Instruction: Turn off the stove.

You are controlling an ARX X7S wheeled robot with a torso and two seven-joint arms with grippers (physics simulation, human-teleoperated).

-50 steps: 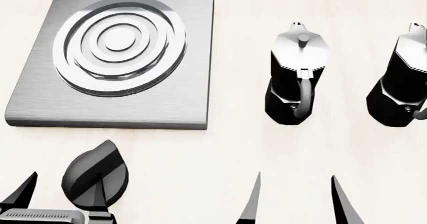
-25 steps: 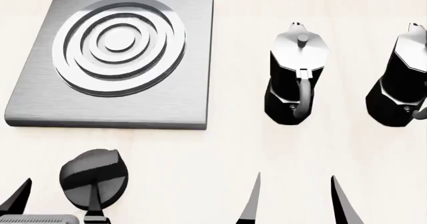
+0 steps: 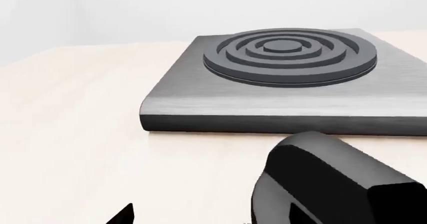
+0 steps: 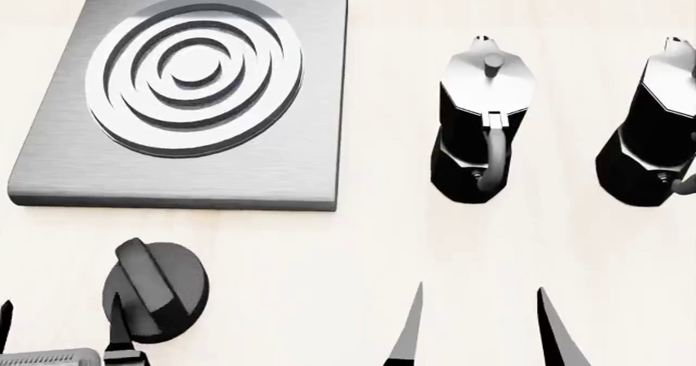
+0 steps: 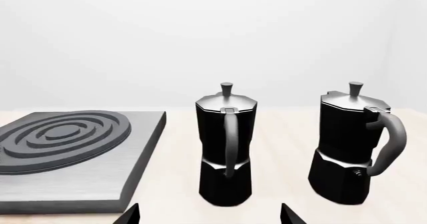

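Note:
The stove's brushed grey plate point(image 4: 191, 97) with concentric burner rings lies at the back left. It also shows in the left wrist view point(image 3: 287, 92) and the right wrist view point(image 5: 63, 154). Its round black knob point(image 4: 156, 291) sits on the table in front of the plate, its raised bar pointing up and to the left. My left gripper point(image 4: 60, 337) is open at the bottom left. One of its fingers is at the knob's near edge and the other is off to the left. In the left wrist view the knob point(image 3: 333, 179) fills the side by one fingertip. My right gripper point(image 4: 484, 333) is open and empty.
Two tall black-and-silver moka pots stand on the pale wooden table right of the stove, one point(image 4: 484, 130) straight ahead of my right gripper and one point(image 4: 653, 130) at the right edge. In the right wrist view they are the nearer pot point(image 5: 225, 144) and the other pot point(image 5: 353, 144).
The knob's bar has swung from pointing up-right to pointing up-left. My left gripper has slid left and down in the head view. The right gripper has not moved.

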